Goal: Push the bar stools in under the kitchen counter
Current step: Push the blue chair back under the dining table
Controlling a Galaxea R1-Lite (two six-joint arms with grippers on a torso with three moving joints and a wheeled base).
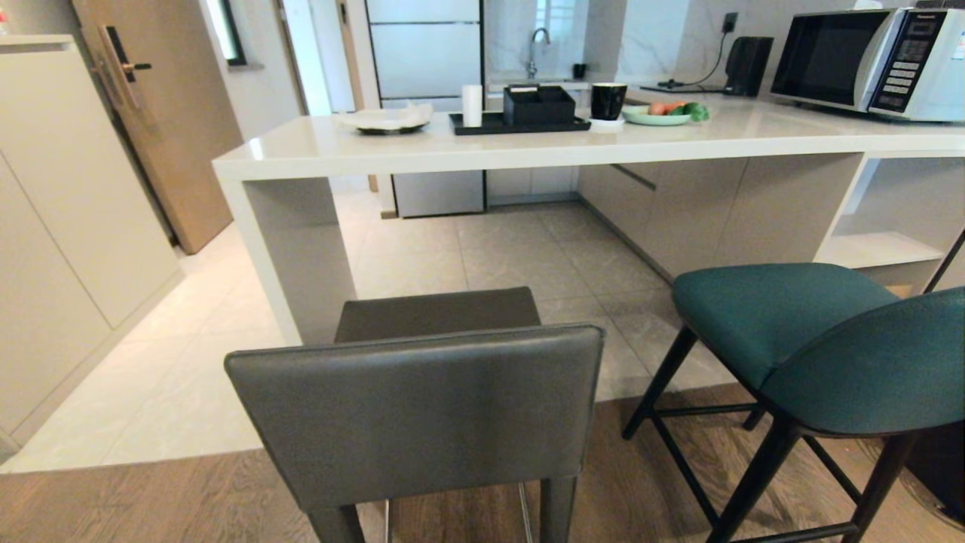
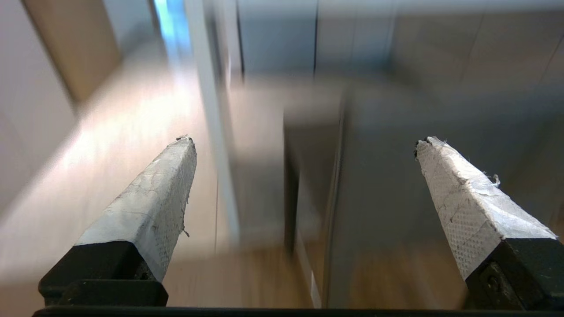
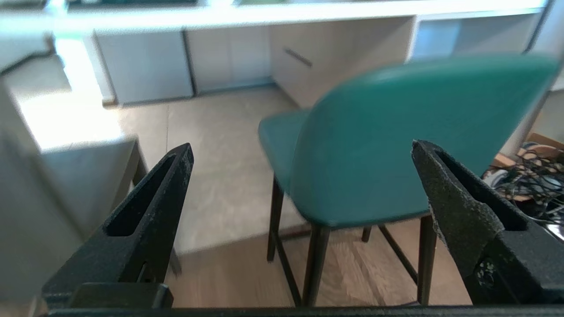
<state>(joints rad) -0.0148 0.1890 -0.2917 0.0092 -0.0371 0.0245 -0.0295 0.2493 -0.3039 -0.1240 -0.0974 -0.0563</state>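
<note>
Microwave (image 1: 874,62): at two o'clock on kitchen counter (image 1: 528,147); brand lettering too small to read.
Grey stool (image 1: 422,407): six o'clock.
Teal stool (image 1: 822,339): four o'clock.
Left gripper (image 2: 304,145): fingers apart, empty.
Right gripper (image 3: 302,152): fingers apart, empty.

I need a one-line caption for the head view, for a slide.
Grey stool and teal stool stand before the white counter, not yet pushed under.

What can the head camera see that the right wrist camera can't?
Only the head view shows the microwave and the black tray on the counter top. Only the right wrist view shows the right gripper, its fingers wide apart and empty, and a tangle of cables on the floor. Both show the teal stool standing out from the white kitchen counter, and the tiled floor beneath the counter.
</note>
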